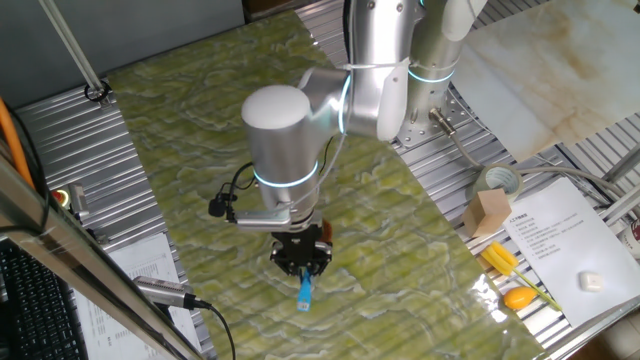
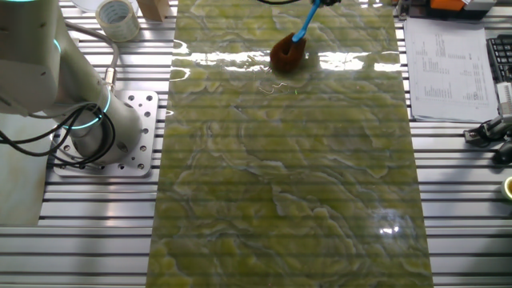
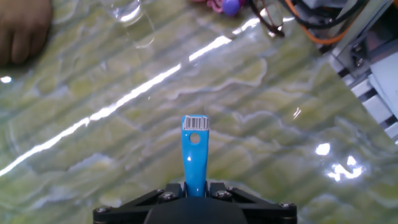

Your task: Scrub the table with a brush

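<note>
Hand [image 1: 301, 264] clamped on the brush [image 2: 290, 50] by its blue handle, gripped mid-shaft so the tuft angles down onto the surface [image 2: 288, 176] near one end – likely to keep bristle pressure while scrubbing. Surface glossy, yellow-green marbled, strong glare streaks. Around it: ribbed metal frame [image 2: 480, 200], tape roll [image 1: 497, 182], printed sheet [image 1: 555, 235]

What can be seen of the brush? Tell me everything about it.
The brush has a thin light-blue handle that looks like plastic, with a hole and a barcode sticker near its free end, and a round tuft of reddish-brown bristles. The tool is shut on the handle. In the other fixed view the handle stands tilted, and the bristles appear to press on the glossy yellow-green table near one end.
</note>
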You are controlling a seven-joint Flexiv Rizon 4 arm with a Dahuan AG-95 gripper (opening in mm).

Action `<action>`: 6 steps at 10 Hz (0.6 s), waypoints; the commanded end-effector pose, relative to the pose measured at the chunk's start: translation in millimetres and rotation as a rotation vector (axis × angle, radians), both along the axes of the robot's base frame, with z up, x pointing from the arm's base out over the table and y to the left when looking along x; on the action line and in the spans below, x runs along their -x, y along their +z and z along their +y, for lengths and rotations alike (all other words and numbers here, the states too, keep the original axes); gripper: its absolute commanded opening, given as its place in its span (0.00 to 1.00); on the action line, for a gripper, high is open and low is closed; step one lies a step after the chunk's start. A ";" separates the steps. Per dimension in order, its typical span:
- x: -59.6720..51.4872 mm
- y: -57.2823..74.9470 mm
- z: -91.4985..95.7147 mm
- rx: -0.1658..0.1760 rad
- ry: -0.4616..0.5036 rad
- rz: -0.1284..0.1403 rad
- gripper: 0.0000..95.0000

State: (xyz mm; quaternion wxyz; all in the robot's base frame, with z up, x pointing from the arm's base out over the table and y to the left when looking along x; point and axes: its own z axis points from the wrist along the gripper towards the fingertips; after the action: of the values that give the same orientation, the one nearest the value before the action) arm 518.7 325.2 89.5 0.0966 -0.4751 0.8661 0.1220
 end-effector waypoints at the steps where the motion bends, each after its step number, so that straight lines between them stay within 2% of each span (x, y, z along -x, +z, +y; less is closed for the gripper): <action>1: -1.3 0.7 1.4 0.002 -0.005 0.005 0.00; 3: 3.7 -1.0 -1.0 0.012 -0.002 0.011 0.00; 6: 23.8 -2.9 -9.6 0.025 0.010 0.024 0.00</action>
State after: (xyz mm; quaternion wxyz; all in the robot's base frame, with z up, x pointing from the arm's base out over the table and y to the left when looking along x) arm 492.9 314.7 85.9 0.0786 -0.4792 0.8663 0.1168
